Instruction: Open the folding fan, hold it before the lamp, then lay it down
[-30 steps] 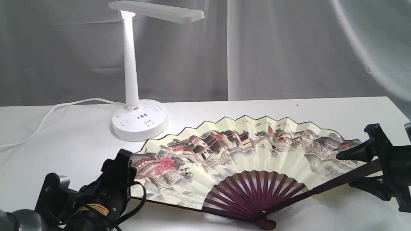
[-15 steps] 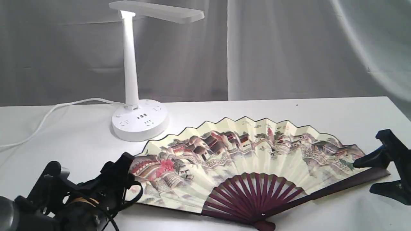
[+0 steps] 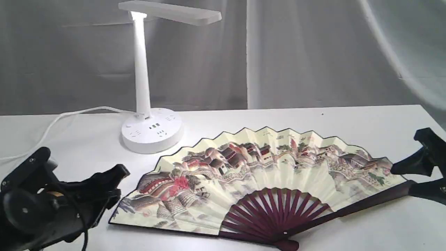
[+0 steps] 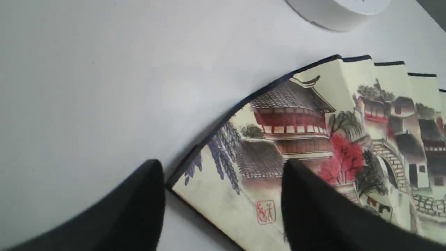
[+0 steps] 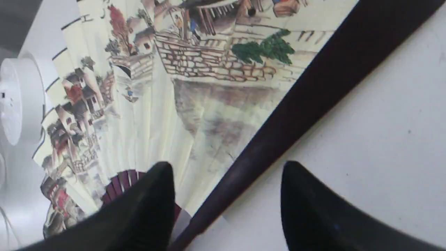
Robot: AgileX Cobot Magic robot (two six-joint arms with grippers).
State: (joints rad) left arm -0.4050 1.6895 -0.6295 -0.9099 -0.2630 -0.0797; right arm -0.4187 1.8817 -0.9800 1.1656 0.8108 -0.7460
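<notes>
A: Where's the folding fan [image 3: 264, 167] sitting rn?
B: It's lying fully spread on the white table [image 3: 348, 118], painted side facing up, pivot pointing twd the near edge. Its pleated top edge is reaching twd the lamp [image 3: 141, 69]. The lamp's round base is standing just behind the fan's left part, w/ a strip of table showing btwn them.
A: Lamp doing anything?
B: It's standing upright, bar head pointing right, and it's glowing where the stem meets the head. Its cord [image 3: 69, 114] is trailing off to the left.
A: L gripper [image 3: 115, 184]?
B: It's hovering just left of the fan's left end, and the ext view is showing a small gap btwn it and the paper. Its fingers [image 4: 313, 209] are standing wide apart, pinching nothing. The wrist cam is showing the fan's corner, w/ purple foliage and a red seal, lying in the gap btwn them.
A: And the R gripper [image 3: 400, 179]?
B: It's sitting at the fan's right end, by the tip of the dark maroon guard [image 3: 369, 198]. Its fingers [image 5: 313, 209] are spreading wide too. The guard is running thru the gap, w/ paper showing on one side and bare table on the other, so nothing's getting squeezed. Can't tell whether the lower finger is touching the guard's tip.
</notes>
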